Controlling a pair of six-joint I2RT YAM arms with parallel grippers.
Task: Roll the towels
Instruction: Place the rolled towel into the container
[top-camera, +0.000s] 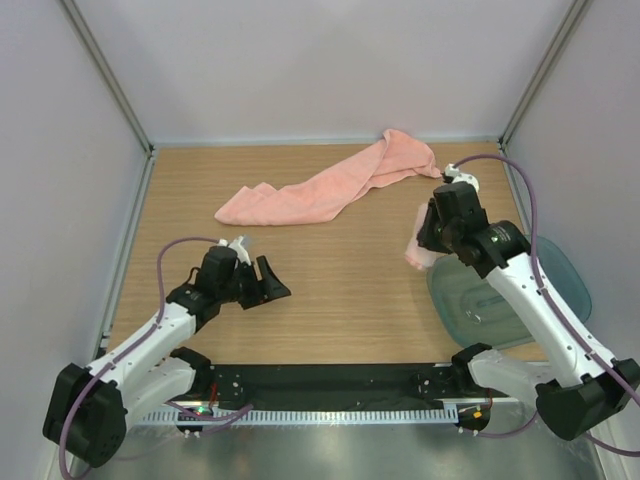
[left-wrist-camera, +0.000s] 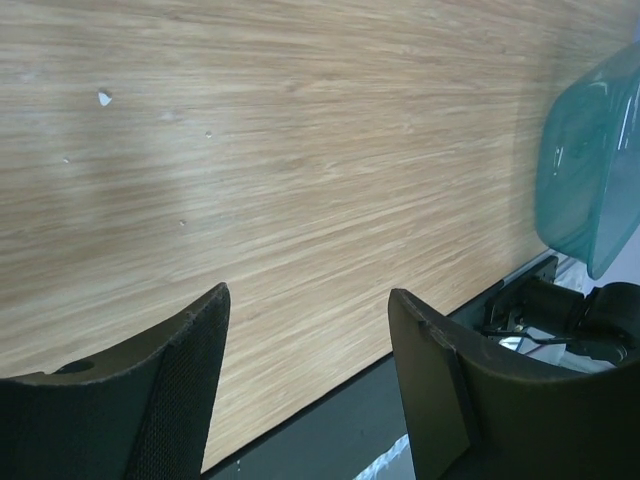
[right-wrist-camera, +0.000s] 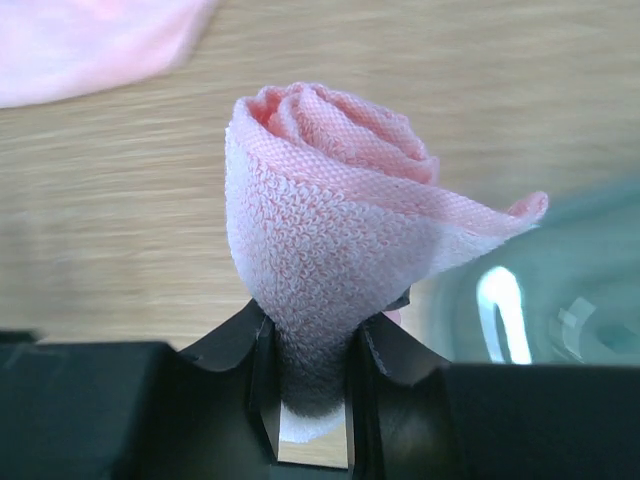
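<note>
A long plain salmon-pink towel (top-camera: 325, 187) lies unrolled across the back of the table; a corner of it shows in the right wrist view (right-wrist-camera: 90, 40). My right gripper (right-wrist-camera: 310, 345) is shut on a smaller pink towel rolled into a tight spiral (right-wrist-camera: 320, 210). It holds the roll (top-camera: 418, 250) above the table, just left of the teal tray. My left gripper (top-camera: 268, 283) is open and empty over bare wood at the front left; its fingers (left-wrist-camera: 190, 370) frame only table.
A translucent teal-grey plastic tray (top-camera: 545, 290) sits at the right, partly under my right arm; it also shows in the left wrist view (left-wrist-camera: 590, 170) and the right wrist view (right-wrist-camera: 560, 290). A black strip (top-camera: 330, 385) runs along the near edge. White walls enclose the table.
</note>
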